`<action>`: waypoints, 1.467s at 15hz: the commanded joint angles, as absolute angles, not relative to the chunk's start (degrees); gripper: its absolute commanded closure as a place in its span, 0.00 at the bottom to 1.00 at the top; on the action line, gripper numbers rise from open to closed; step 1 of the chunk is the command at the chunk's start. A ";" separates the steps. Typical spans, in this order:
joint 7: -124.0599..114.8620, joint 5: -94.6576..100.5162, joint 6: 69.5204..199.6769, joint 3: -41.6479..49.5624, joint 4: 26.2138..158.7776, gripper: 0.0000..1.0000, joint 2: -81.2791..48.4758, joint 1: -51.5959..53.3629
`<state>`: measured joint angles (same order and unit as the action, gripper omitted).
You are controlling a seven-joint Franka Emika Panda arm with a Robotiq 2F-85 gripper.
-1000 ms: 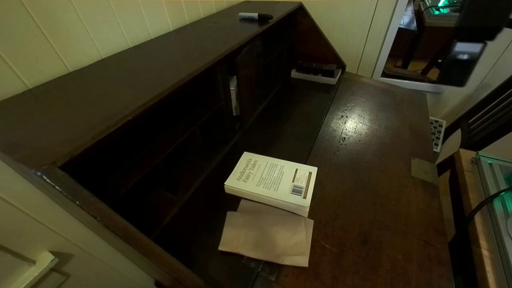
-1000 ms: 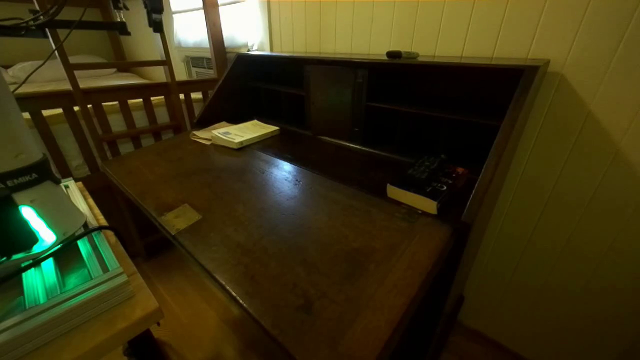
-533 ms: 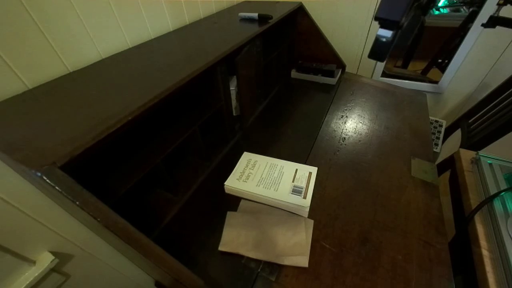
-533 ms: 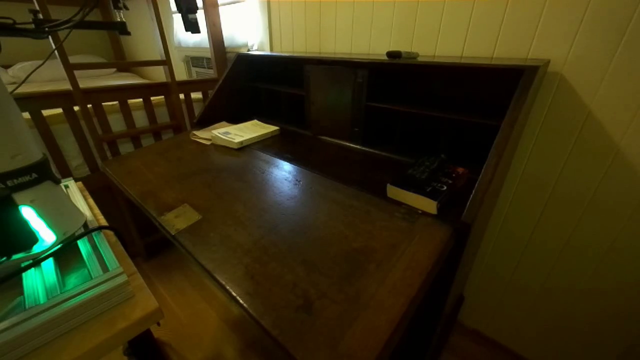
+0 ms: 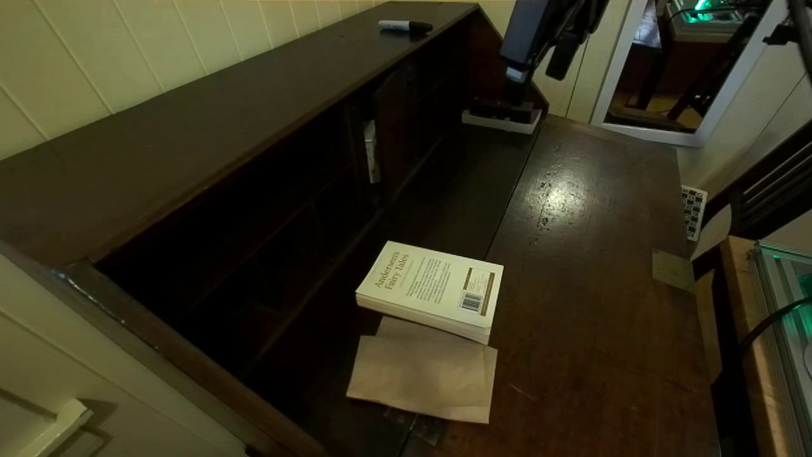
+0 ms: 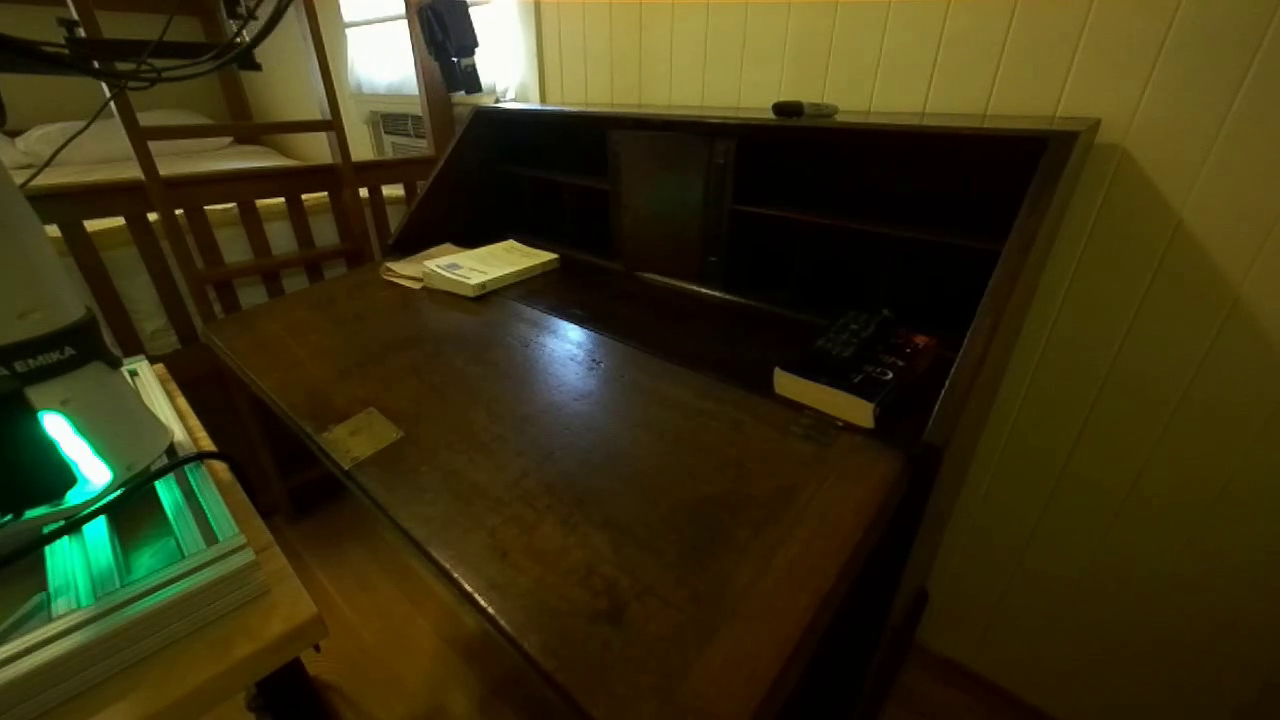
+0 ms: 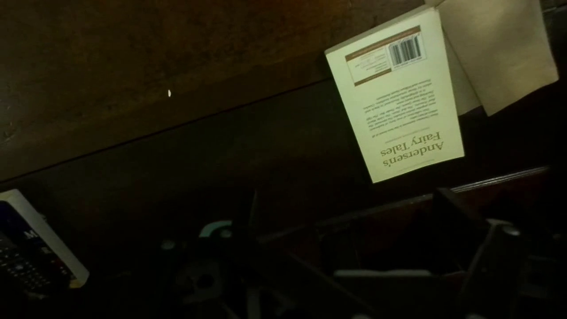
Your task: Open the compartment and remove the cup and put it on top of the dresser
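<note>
The dresser (image 5: 222, 101) is dark brown wood and also stands in an exterior view (image 6: 940, 122). Its compartment (image 5: 392, 130) has a dark door that stands ajar; in an exterior view the door (image 6: 662, 205) is seen from the front. The white cup (image 5: 371, 152) shows partly in the gap beside the door. It is hidden in the other views. My gripper (image 5: 536, 79) hangs in the air above the dresser's desk part, apart from door and cup. It is also high in an exterior view (image 6: 457, 70). In the dark wrist view the fingers (image 7: 350, 210) are spread with nothing visible between them.
A pale book (image 5: 434, 289) lies on the desk surface beside brown paper (image 5: 422, 374). A thick dark book (image 6: 855, 370) lies at the other end. A marker (image 5: 405, 26) lies on the dresser top. The doorless pigeonholes flank the compartment.
My gripper has moved across: leftward from the upper right in an exterior view, and rightward and slightly down in an exterior view. The door, cup and books have not moved.
</note>
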<state>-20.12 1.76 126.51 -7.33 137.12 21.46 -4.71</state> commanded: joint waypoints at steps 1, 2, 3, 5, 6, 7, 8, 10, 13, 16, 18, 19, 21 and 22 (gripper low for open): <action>-22.53 6.00 127.30 -6.82 131.30 0.00 14.15 -5.75; -20.85 3.95 127.29 -6.02 135.01 0.00 18.20 -4.36; -21.06 4.48 127.30 -5.78 133.99 0.00 16.75 -4.46; -21.14 4.71 127.31 -5.57 132.64 0.00 14.96 -4.48; -21.16 4.75 127.31 -5.55 132.34 0.00 14.64 -4.46; -21.17 4.77 127.31 -5.55 132.25 0.00 14.59 -4.45; -21.19 4.79 127.31 -5.55 132.21 0.00 14.59 -4.46; -21.93 4.63 128.96 -5.13 131.20 0.00 13.12 -4.74; -22.18 4.62 133.12 -4.36 130.05 0.00 10.76 -5.01; -21.11 4.34 137.23 -3.66 128.35 0.00 7.44 -4.62; -21.20 5.39 139.42 -3.59 127.01 0.00 4.98 -4.50; -20.98 5.50 140.14 -3.51 126.29 0.00 3.61 -4.33; -21.14 6.83 141.29 -3.49 124.65 0.00 0.90 -3.94; -21.13 7.43 141.98 -3.35 123.92 0.00 -0.49 -3.69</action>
<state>-20.89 4.87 140.31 -4.37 127.70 4.42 -5.03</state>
